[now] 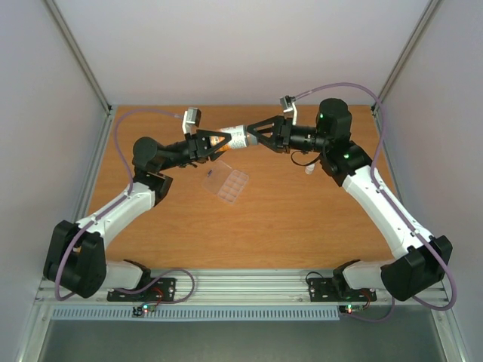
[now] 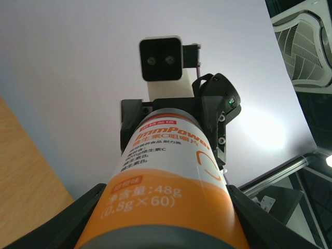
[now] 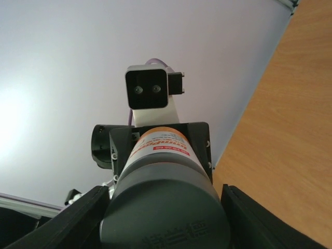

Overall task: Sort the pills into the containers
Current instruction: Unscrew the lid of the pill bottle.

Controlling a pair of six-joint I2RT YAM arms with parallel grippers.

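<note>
The pill box (image 1: pixel 229 184) lies lid-open on the table (image 1: pixel 302 226), below the raised arms. 1 dark speck (image 1: pixel 209 175), maybe a pill, sits just beside it, and a small white bit (image 1: pixel 309 171) lies well to the right. Above, the left gripper (image 1: pixel 215 140) clamps a bottle (image 1: pixel 237 138) held level in the air. The right gripper (image 1: pixel 260 136) flanks its grey cap (image 3: pixel 166 207); I cannot tell if it presses.

The wrist views show the facing camera (image 2: pixel 161 58). The left one reads "ImmPower" and "48g (0.8g×60)". The embossing on the cap is unreadable.
</note>
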